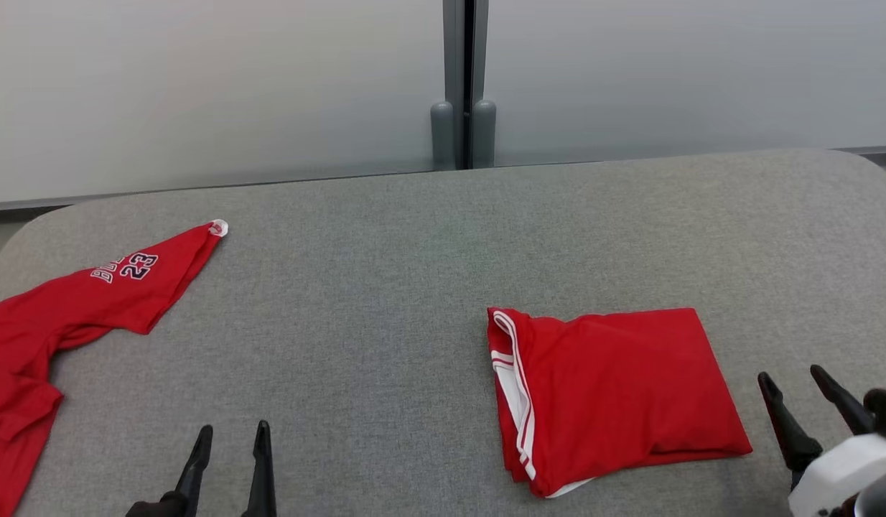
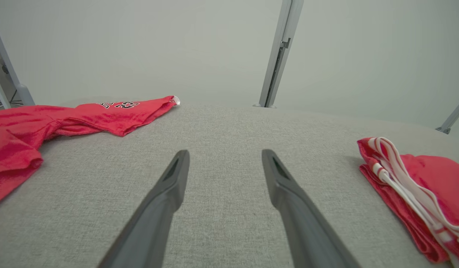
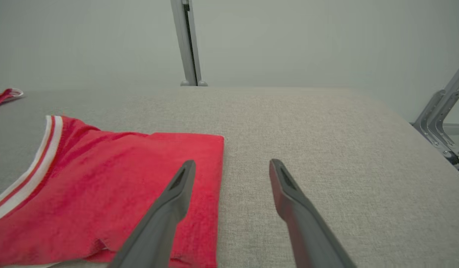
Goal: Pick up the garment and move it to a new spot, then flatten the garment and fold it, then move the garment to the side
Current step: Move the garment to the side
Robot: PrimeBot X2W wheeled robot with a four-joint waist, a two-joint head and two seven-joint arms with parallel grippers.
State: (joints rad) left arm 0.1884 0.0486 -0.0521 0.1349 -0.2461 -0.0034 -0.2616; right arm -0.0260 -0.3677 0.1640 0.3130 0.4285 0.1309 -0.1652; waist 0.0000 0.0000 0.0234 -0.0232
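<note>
A red garment (image 1: pixel 615 391) with white-striped trim lies folded into a rectangle on the right half of the grey padded table (image 1: pixel 385 287). It also shows at the right edge of the left wrist view as a folded red garment (image 2: pixel 419 193). My right gripper (image 1: pixel 791 373) hovers open just right of it; in the right wrist view my right gripper (image 3: pixel 232 162) straddles the fold's right edge (image 3: pixel 218 178) without holding anything. My left gripper (image 1: pixel 234 429) is open near the front edge, with my left gripper (image 2: pixel 225 152) over bare cloth.
A second red jersey (image 1: pixel 62 316) printed with 23 lies crumpled and spread at the table's left edge, also seen as the jersey (image 2: pixel 66 119). Behind the table stand a pale wall and a grey post (image 1: pixel 463 86). A metal bracket (image 3: pixel 443 119) sits off the right side.
</note>
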